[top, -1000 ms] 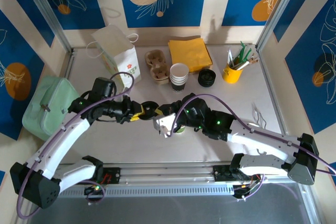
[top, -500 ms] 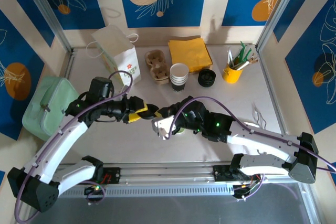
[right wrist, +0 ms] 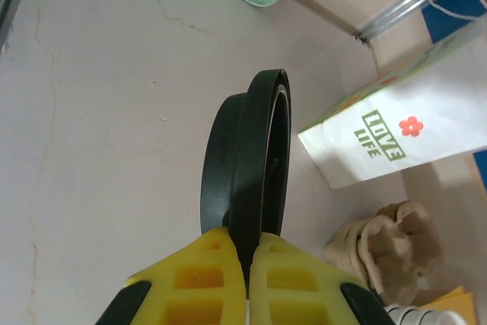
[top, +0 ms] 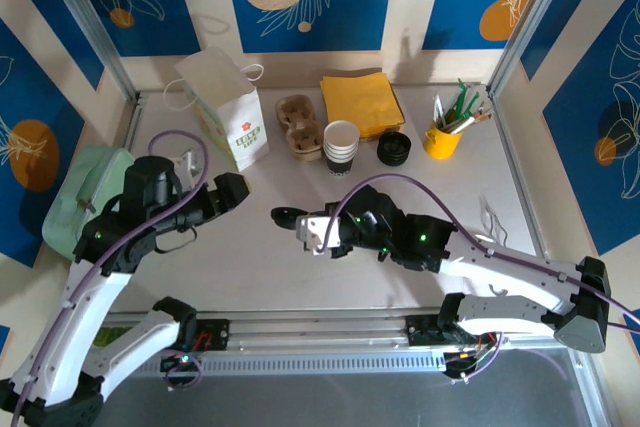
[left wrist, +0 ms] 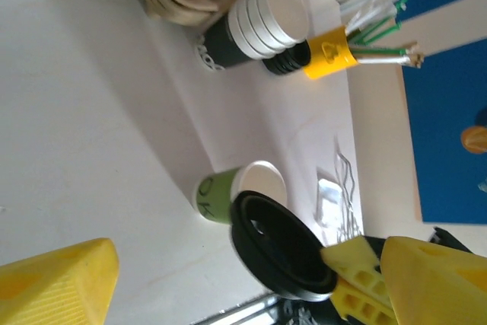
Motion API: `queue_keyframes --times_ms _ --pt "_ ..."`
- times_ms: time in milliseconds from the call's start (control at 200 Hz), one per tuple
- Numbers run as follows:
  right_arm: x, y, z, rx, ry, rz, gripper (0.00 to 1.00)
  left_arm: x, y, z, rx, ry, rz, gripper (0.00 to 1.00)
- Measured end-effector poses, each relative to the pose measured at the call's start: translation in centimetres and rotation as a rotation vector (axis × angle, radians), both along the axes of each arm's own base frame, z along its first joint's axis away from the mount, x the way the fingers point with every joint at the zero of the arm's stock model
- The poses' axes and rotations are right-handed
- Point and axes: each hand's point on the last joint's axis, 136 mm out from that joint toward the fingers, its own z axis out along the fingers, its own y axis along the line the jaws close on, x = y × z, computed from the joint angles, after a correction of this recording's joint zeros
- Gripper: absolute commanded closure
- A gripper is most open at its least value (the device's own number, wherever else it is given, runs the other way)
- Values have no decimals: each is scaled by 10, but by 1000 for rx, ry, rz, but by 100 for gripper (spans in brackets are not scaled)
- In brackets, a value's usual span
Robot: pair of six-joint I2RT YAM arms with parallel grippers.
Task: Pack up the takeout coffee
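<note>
Now the black lid [right wrist: 243,165] has changed hands. The left end effector [top: 228,190], which met the right one over the middle of the counter [top: 250,277] a second ago, has spread wide and drawn back toward the left edge. The right end effector [right wrist: 249,253] pinches the lid on edge by its rim. The cup [left wrist: 228,192] stands open on the counter just beneath the lid, so capping looks next. From above, the right arm covers the cup, and I cannot tell whether it is filled.
</note>
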Motion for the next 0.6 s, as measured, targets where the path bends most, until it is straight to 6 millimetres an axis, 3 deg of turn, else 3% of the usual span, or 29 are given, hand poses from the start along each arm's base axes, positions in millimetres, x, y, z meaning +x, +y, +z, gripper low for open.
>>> queue_keyframes --times_ms 165,295,445,600 --pt "8 -4 36 142 184 -139 100 4 8 -3 44 -28 29 9" --pt "13 -11 56 245 367 -216 100 5 9 -23 74 0 26 10" --pt "19 -22 64 338 606 -306 100 11 6 -45 96 44 23 12" --pt "33 -41 64 442 864 -441 100 16 2 -52 90 42 16 13"
